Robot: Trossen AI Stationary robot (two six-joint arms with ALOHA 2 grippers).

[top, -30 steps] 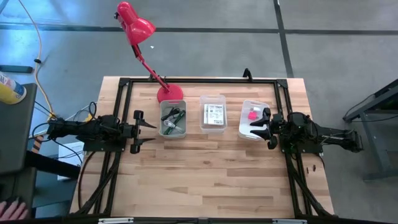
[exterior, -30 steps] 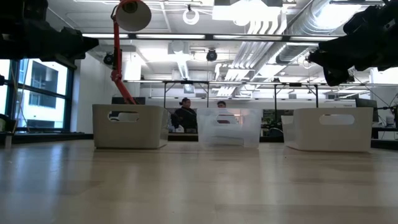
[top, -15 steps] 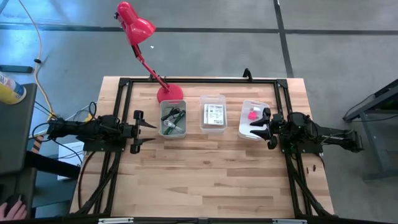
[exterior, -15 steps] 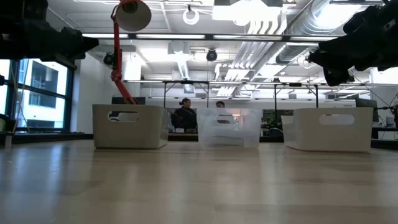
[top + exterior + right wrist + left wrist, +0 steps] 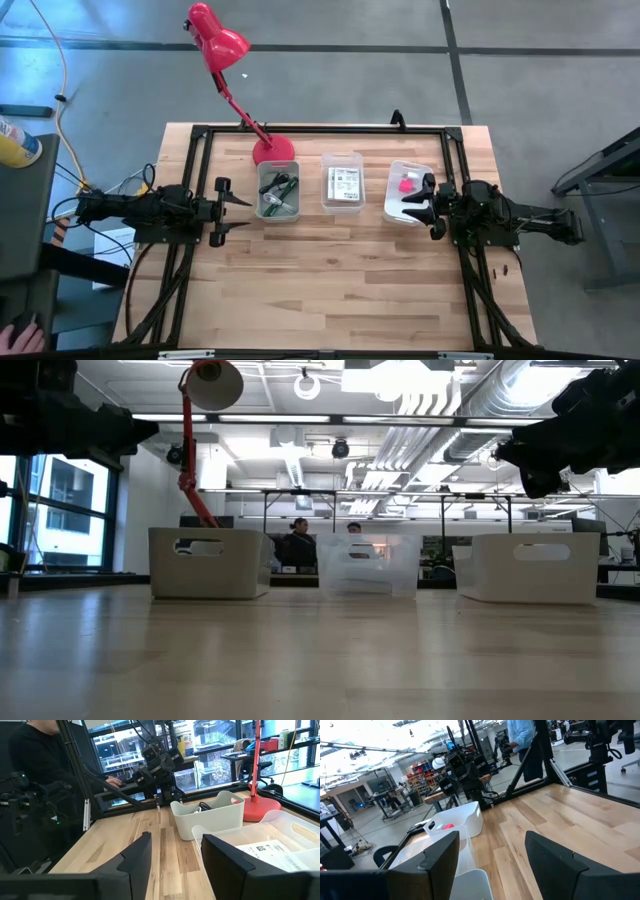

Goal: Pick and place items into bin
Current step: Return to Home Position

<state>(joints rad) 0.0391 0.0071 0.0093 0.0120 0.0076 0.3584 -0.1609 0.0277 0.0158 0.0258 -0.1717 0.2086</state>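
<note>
Three bins stand in a row across the table's far half. The left bin holds a green pen, black cable and grey metal pieces. The clear middle bin holds white printed cards. The right bin holds a pink cube; a white cube does not show. My left gripper hangs open above the table, left of the left bin. My right gripper hangs open at the right bin's near right corner. Neither touches anything.
A red desk lamp stands by its round base behind the left bin, its head reaching past the far edge. A black frame runs along the table's edges. The near half of the wooden table is bare. People show in the room beyond.
</note>
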